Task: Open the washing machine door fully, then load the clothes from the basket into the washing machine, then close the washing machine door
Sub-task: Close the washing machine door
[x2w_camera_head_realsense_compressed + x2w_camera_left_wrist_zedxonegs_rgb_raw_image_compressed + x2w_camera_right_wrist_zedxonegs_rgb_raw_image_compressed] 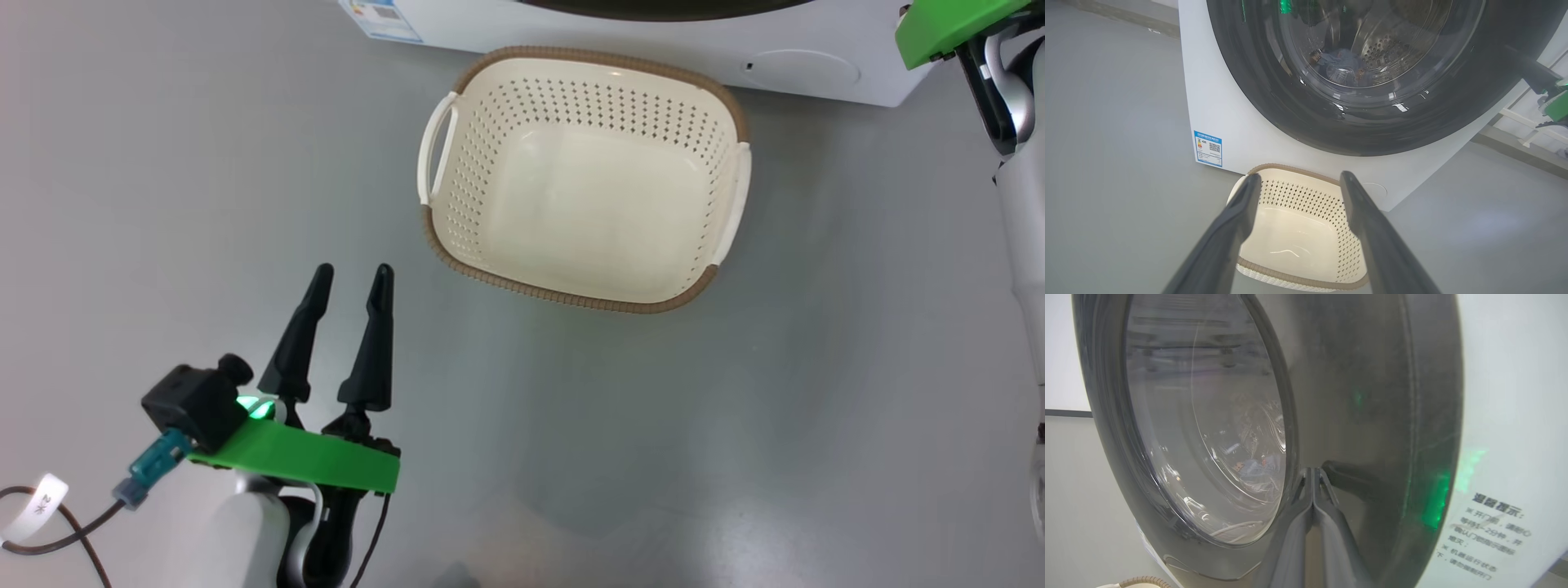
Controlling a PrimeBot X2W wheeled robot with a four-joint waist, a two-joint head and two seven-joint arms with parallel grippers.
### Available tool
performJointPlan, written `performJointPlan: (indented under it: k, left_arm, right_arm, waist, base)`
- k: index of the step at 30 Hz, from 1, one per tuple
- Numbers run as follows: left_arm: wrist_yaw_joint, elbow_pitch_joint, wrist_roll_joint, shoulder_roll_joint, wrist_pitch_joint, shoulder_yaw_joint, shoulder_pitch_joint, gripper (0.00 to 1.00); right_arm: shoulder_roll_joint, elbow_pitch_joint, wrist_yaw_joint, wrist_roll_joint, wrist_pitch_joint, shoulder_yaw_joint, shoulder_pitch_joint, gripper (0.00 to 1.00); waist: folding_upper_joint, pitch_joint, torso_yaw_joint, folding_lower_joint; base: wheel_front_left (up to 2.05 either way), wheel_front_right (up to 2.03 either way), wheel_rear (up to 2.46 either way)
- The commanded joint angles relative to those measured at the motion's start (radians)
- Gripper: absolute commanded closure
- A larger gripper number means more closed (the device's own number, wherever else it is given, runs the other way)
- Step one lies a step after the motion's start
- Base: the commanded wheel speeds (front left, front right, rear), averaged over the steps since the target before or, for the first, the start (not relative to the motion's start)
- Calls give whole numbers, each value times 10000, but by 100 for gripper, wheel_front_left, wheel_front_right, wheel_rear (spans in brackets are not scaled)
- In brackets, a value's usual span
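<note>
The washing machine (1229, 114) has its door (1310, 118) lying flush against its white front. Through the glass bowl I see the light blue clothes (1339, 61) inside the steel drum. The cream basket (571, 298) stands empty on the floor just before the machine. My left gripper (353, 273) is open and holds nothing, hovering left of and nearer than the basket. My right gripper (1313, 470) is shut, its two fingertips together against the door's glossy black ring (1372, 396). The clothes (1257, 467) also show through the glass there.
Grey floor surrounds the basket, with free room to its left and front. A blue label (1208, 148) marks the machine's lower left corner. My right arm's green wrist mount (947, 28) reaches up at the top right. Printed text (1490, 535) sits on the machine front (1506, 416).
</note>
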Motion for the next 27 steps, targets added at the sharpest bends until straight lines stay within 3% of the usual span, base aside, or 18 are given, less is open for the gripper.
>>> performJointPlan:
  k: [1,9,10,11,13,15,16,17,18,27]
  left_arm:
    - [-25,-181,-30,319,-65,386,-26,0]
    - [-25,-125,119,367,-65,768,125,0]
    - [-25,-108,151,380,-65,819,164,0]
    - [-25,-80,183,394,-65,876,211,0]
    - [-25,11,268,442,-65,1003,322,0]
    - [-25,86,365,490,-65,1145,433,0]
    - [-25,124,467,544,-65,1266,529,0]
    - [-25,127,520,572,-65,1331,575,0]
    - [-25,120,555,584,-65,1415,624,0]
    - [-25,272,852,721,-65,2395,1412,0]
  right_arm:
    - [123,-341,-76,61,12,-12,141,100]
    - [553,-1894,-76,1090,12,278,1496,100]
    - [591,-2123,-76,1184,12,314,1780,92]
    - [627,-2338,-76,1280,12,353,2077,76]
    - [704,-2772,-76,1454,12,431,2717,64]
    - [812,-3109,-76,1650,12,499,3374,45]
    - [849,-3362,-76,1815,12,672,3979,15]
    - [875,-3476,-76,1880,12,730,4267,4]
    - [912,-3593,-76,1945,12,772,4551,0]
    - [1376,-4352,-76,2251,12,820,6888,0]
  waist:
    - [-1,-90,-102,0]
    - [-1,-614,-676,0]
    - [-1,-729,-768,0]
    - [-1,-852,-865,0]
    - [-1,-1134,-1086,0]
    - [-1,-1442,-1340,0]
    - [-1,-1745,-1602,0]
    - [-1,-1890,-1737,0]
    - [-1,-2043,-1869,0]
    - [-1,-3401,-3077,0]
  base:
    - [0,0,0]
    - [0,0,0]
    - [0,0,0]
    - [0,0,0]
    - [0,0,0]
    - [0,0,0]
    - [0,0,0]
    - [0,0,0]
    - [0,0,0]
    - [0,0,0]
